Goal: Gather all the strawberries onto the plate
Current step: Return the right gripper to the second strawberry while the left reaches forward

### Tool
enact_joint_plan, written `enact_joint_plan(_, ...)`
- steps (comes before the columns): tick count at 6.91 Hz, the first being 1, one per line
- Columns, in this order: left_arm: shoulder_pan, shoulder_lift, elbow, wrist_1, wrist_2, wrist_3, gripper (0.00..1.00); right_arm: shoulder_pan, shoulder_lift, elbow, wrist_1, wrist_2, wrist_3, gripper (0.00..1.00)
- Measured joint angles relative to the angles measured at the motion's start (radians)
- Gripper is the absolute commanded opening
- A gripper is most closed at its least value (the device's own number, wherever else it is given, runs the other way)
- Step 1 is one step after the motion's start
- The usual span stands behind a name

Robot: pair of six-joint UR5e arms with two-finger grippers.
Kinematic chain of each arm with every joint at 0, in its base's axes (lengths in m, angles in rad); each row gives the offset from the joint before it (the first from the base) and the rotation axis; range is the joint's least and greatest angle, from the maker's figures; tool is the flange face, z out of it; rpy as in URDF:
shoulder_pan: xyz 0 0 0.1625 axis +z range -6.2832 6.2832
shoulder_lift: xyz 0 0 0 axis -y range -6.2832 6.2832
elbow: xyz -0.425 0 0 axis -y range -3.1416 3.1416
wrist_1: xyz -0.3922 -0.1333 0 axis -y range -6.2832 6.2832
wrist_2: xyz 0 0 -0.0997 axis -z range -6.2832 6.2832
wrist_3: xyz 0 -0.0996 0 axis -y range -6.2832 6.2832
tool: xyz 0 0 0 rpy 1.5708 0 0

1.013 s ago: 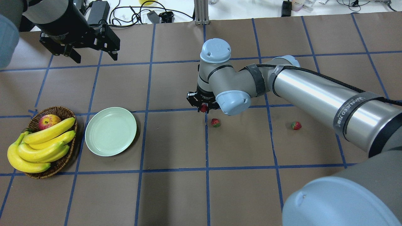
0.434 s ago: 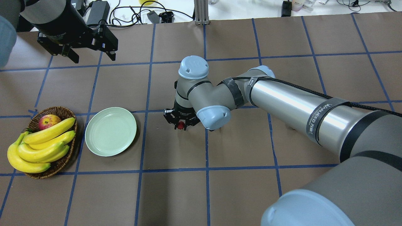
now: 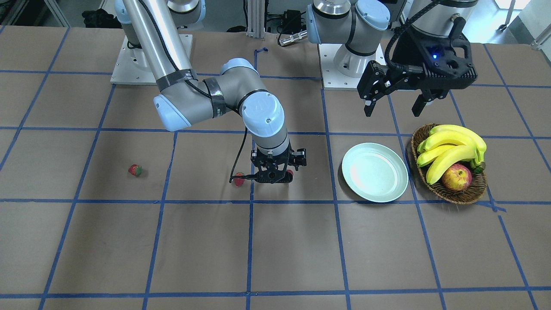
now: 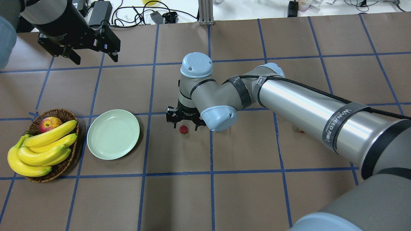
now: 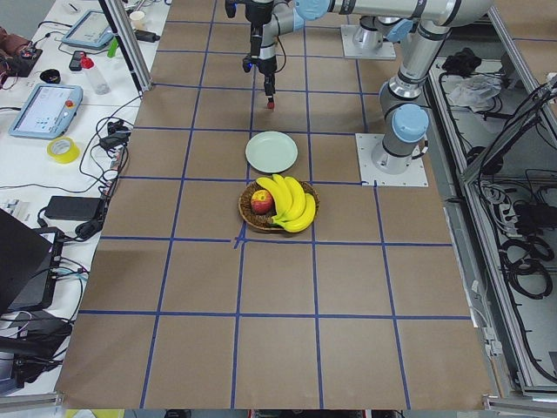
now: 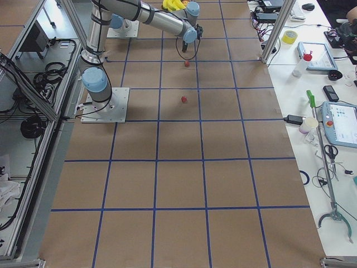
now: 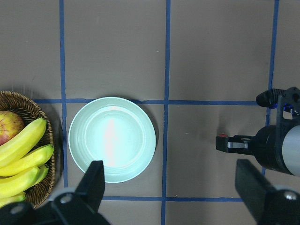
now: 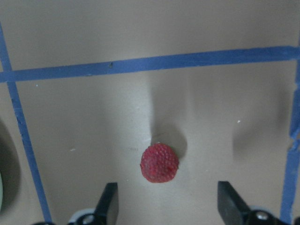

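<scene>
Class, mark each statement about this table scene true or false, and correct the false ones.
1. The plate holds no strawberry. True.
2. The right gripper is shut on a strawberry. False: its fingers stand apart, and the strawberry between them touches neither.
3. The apple lies in the basket with the bananas. True.
4. The left gripper grips the plate's rim. False: it hangs open, apart from the plate, holding nothing.
</scene>
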Motion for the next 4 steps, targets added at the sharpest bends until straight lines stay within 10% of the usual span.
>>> enact_joint_plan(4, 0.001, -0.035, -0.003, 0.033, -0.019, 0.002, 0.98, -0.146, -0.146, 0.012, 0.108, -0.177, -0.177, 1.00)
